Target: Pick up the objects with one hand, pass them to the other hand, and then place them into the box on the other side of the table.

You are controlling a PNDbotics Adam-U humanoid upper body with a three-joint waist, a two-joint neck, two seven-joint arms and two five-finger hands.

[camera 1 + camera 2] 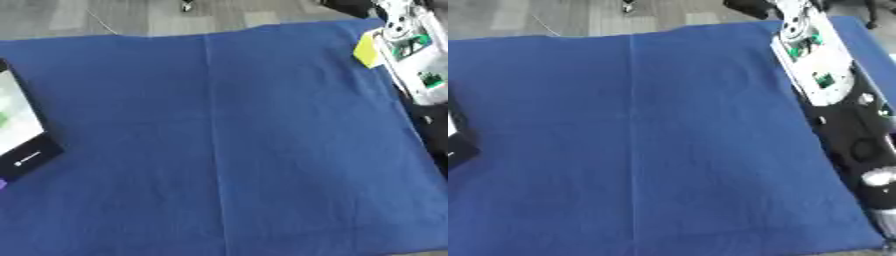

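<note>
Right arm point(857, 147) is reaching along the bench point(219, 150) edge at 3 o'clock. Can't tell whether its robot hand is clenched or released. Yellow object point(367, 50) is sitting beside the arm's white casing and the box point(17, 125) is waiting at 9 o'clock. Best picking one item cleanly.

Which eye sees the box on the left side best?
The left eye view: the box shows its white inside and black side there. The right eye view catches only its dark corner at the left edge.
</note>
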